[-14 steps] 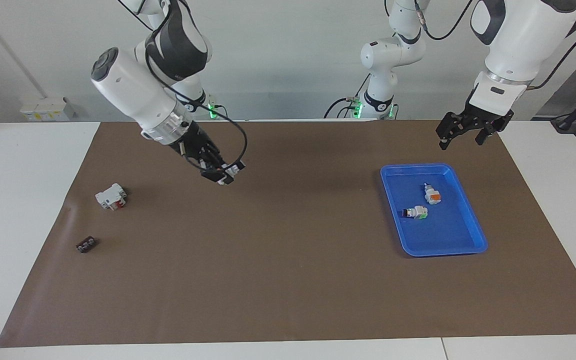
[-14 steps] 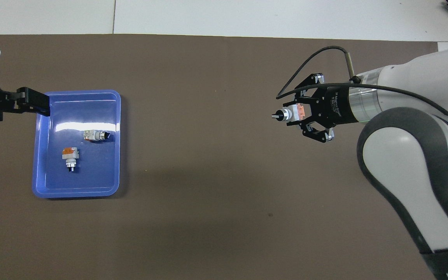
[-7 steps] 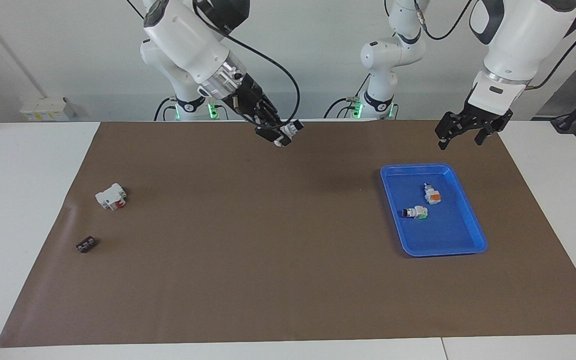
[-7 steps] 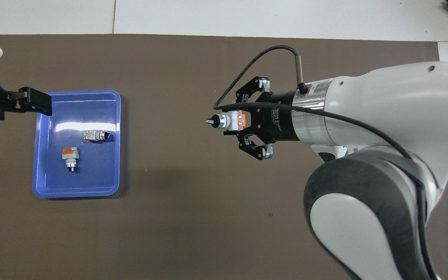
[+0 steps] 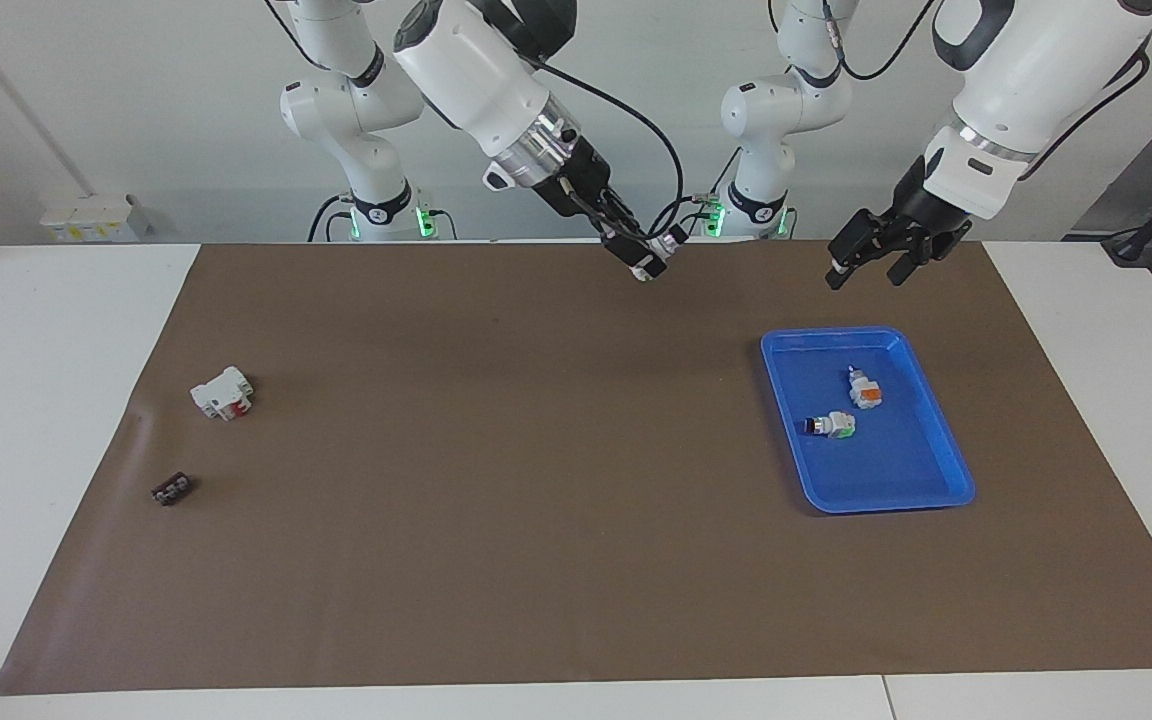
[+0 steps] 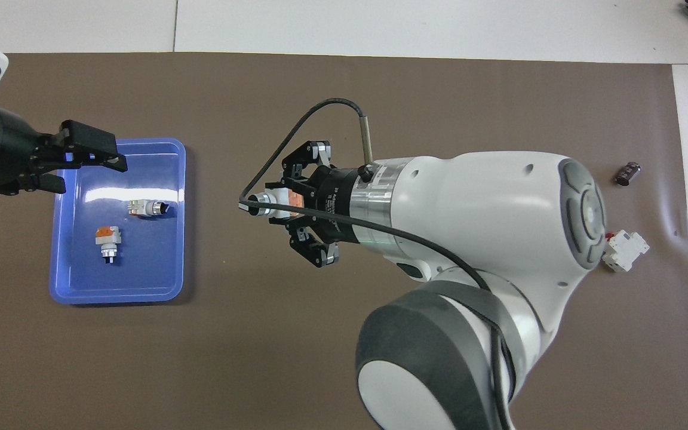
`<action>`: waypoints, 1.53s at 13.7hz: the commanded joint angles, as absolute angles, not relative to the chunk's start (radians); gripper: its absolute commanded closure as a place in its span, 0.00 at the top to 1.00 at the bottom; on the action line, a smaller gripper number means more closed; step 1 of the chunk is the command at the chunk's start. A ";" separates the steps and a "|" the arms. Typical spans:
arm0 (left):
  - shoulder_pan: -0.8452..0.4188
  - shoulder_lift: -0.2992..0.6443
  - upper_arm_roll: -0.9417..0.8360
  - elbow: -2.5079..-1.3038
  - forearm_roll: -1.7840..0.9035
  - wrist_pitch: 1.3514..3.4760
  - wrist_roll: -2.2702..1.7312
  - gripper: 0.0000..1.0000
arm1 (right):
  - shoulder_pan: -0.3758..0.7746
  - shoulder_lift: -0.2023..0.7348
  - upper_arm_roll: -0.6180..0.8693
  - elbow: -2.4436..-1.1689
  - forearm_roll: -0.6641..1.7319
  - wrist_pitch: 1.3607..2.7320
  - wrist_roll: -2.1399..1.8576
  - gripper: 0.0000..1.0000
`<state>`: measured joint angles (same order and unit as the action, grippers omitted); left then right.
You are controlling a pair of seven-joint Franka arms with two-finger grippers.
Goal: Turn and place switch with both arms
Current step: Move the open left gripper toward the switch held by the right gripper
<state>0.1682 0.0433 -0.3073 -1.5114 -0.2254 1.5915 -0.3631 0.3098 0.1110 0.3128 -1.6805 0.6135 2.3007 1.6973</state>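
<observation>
Held up in the air over the brown mat, the small white plastic push-button switch [image 6: 277,200] with its orange-red block and black knob sits pinched in the right gripper [image 6: 284,201], whose fingers are pressed onto the block end while the knob points toward the left arm's end of the bench. In the facing view the switch [image 5: 658,258] hangs over the mat's edge nearest the robots, about midway along the bench. The glossy white right arm [image 6: 469,221] stretches out over the middle of the mat [image 5: 536,520], a black cable looping over its wrist.

The left gripper [image 5: 864,262], black and with its fingers spread apart, holds nothing and hovers over the mat by the shallow blue plastic tray [image 5: 936,470]; the white left arm [image 5: 1016,80] rises from it.

The tray lies toward the left arm's end of the bench. In it rest a similar white switch with an orange block and pale tip [image 5: 866,390] and one with a green block [image 5: 833,426], close together but apart.

Toward the right arm's end lie a white blocky part with red marks [image 5: 222,392] and, farther from the robots, a small dark component [image 5: 172,489], well apart from the tray.
</observation>
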 commanded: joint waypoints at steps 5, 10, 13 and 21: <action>0.186 0.006 -0.296 -1.543 -0.475 1.552 -0.667 0.95 | 0.318 0.101 0.311 -1.700 0.617 2.301 1.712 0.00; 0.282 -0.003 -0.296 -1.542 -0.633 1.511 -0.788 0.93 | 0.307 0.092 0.310 -1.686 0.618 2.246 1.822 0.00; 0.282 -0.015 -0.298 -1.557 -0.669 1.483 -0.915 0.91 | 0.307 0.094 0.310 -1.686 0.618 2.252 1.821 0.00; 0.206 -0.118 -0.311 -1.753 -0.810 1.600 -1.265 0.69 | 0.307 0.092 0.310 -1.692 0.618 2.255 1.819 0.00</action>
<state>0.2211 -0.0500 -0.3220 -1.6520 -0.7628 1.5393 -1.1877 0.3194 0.1067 0.3046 -1.6828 0.6135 2.2651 1.8049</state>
